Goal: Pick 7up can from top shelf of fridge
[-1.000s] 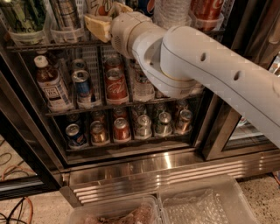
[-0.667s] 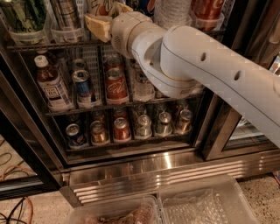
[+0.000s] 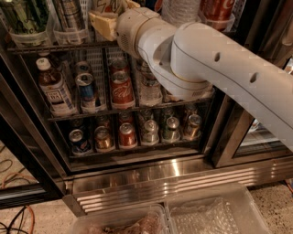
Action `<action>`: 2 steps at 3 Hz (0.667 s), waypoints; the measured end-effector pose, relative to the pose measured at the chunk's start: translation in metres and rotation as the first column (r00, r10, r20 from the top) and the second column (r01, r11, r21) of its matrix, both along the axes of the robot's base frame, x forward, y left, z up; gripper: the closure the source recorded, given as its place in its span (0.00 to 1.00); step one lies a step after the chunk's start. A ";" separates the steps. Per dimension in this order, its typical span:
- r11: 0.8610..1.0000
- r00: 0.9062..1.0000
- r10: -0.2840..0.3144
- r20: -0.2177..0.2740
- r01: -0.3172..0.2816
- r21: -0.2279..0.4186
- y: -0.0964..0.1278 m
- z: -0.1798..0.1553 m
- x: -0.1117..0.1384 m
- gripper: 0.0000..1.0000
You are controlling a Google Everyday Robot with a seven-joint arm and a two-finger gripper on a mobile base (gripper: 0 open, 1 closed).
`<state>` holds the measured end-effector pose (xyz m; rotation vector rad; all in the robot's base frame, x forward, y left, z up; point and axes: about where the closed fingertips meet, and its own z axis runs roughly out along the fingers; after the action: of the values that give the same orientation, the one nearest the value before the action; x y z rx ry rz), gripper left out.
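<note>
The fridge [image 3: 151, 179] stands open in front of me, with wire racks of cans and bottles. The top shelf [image 3: 46, 47] runs along the upper edge of the view with clear plastic can holders. The 7up can [image 3: 109, 4], white with a red-orange mark, is held in my gripper at the very top of the view, mostly cut off. My gripper [image 3: 110, 17], with beige pads on a white wrist, is up at the top shelf around this can and covers its lower part. My white arm [image 3: 219, 68] crosses the view from the right.
A dark green can [image 3: 23, 16] and a silver striped can [image 3: 69, 16] stand left of the gripper. A clear bottle [image 3: 181, 9] and a red can [image 3: 219, 8] stand to its right. The lower racks hold bottles and cans. Clear plastic bins [image 3: 215, 215] sit on the floor.
</note>
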<state>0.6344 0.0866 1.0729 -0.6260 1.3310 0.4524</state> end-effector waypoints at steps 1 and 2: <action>1.000 1.000 0.004 0.019 -0.004 0.000 -0.001 0.007 -0.005 1.00; 0.999 0.999 0.022 0.028 -0.021 -0.025 0.001 0.008 -0.021 1.00</action>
<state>0.6134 0.0873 1.0805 -0.6658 1.3055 0.4432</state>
